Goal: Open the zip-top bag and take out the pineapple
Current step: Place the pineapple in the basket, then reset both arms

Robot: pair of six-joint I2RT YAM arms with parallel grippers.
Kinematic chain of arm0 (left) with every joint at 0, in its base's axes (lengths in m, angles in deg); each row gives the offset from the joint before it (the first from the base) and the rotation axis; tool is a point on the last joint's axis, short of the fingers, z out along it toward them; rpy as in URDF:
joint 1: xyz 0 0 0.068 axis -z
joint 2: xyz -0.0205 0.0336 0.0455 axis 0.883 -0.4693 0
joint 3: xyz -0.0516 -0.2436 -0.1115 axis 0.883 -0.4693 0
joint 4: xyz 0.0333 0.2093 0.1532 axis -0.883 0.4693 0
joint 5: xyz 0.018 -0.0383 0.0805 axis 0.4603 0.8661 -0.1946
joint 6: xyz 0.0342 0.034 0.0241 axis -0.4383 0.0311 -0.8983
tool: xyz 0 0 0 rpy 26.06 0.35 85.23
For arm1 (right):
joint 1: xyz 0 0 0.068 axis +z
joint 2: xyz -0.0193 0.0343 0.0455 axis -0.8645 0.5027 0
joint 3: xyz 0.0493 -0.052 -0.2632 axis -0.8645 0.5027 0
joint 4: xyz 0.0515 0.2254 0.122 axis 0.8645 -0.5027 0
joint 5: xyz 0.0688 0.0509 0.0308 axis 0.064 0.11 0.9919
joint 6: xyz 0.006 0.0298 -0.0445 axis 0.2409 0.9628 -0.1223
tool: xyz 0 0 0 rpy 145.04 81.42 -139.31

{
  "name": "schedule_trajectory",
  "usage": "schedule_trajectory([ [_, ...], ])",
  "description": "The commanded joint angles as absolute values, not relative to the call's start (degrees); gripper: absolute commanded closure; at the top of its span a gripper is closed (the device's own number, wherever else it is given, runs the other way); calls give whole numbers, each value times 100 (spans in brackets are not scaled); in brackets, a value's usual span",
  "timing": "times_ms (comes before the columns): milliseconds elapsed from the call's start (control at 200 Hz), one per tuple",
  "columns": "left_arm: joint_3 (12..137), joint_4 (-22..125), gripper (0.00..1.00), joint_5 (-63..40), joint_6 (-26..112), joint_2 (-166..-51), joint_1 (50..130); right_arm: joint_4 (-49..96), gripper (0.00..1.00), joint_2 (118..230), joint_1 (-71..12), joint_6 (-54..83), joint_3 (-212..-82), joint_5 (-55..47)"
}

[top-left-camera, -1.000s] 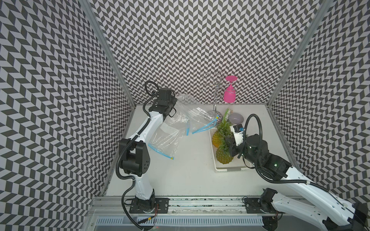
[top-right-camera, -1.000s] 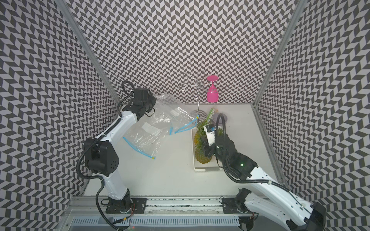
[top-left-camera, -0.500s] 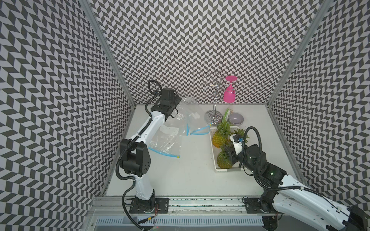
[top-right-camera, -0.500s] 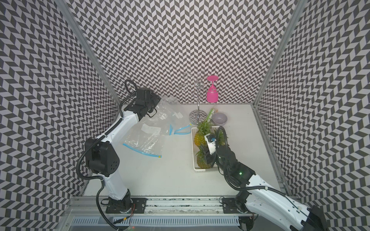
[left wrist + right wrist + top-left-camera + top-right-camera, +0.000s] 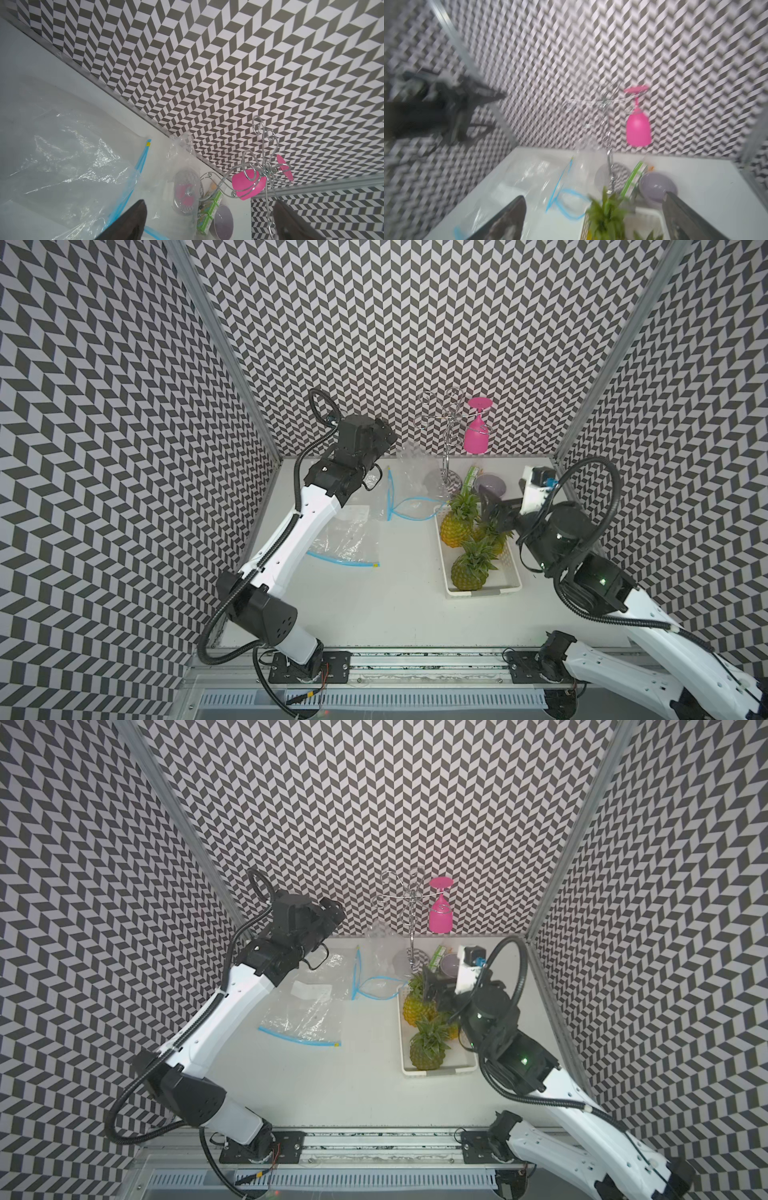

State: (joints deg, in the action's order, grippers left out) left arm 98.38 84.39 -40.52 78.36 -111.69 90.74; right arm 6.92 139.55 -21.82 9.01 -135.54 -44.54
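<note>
Left jaws: left gripper point(image 5: 209, 204) is spread wide with nothing between the fingers, raised near the open bag point(image 5: 409, 489).
Right jaws: right gripper point(image 5: 595, 199) is spread wide and empty above the tray point(image 5: 482, 594); its wrist view is blurred.
Pineapple location: three pineapples point(image 5: 471, 572) stand in the tray, none inside a bag.
Bags: the open bag lies just beside the tray, its zip parted in a loop; the second bag point(image 5: 349, 535) lies flat.
Progress: judged complete; only arm withdrawal appears left.

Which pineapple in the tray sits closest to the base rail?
The front pineapple, alone at the white tray's near end, crown toward the back wall. The other two pineapples crowd its far end.
</note>
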Motion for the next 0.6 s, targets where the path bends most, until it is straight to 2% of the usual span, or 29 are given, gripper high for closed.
schedule_trajectory([
  [0, 8939, 7874, 0, -4199, 6758, -10161, 9420, -552, 0, 14609, -3360, 2085, -14335, -4661],
  [65, 8148, 7361, 0, -4076, 6417, -9515, 9625, -559, 0, 14705, -4163, 2432, -14299, -3916],
  [135, 7530, 7333, 0, -4109, 6306, -8959, 9759, -440, 0, 14681, -4647, 2658, -14023, -3668],
  [235, 7200, 8177, 0, -4426, 6392, -8681, 9819, 48, 0, 14433, -4698, 2728, -13271, -4477],
  [360, 6767, 9315, 0, -5467, 7091, -8430, 9875, 801, 0, 14216, -4841, 2941, -12015, -5672],
  [476, 5884, 8914, 0, -5761, 6733, -7821, 9857, 1647, 1, 14277, -5587, 3240, -10911, -5518],
  [596, 4902, 7915, 0, -5979, 5850, -7166, 9788, 3157, 0, 14485, -5998, 2597, -10022, -4937],
])
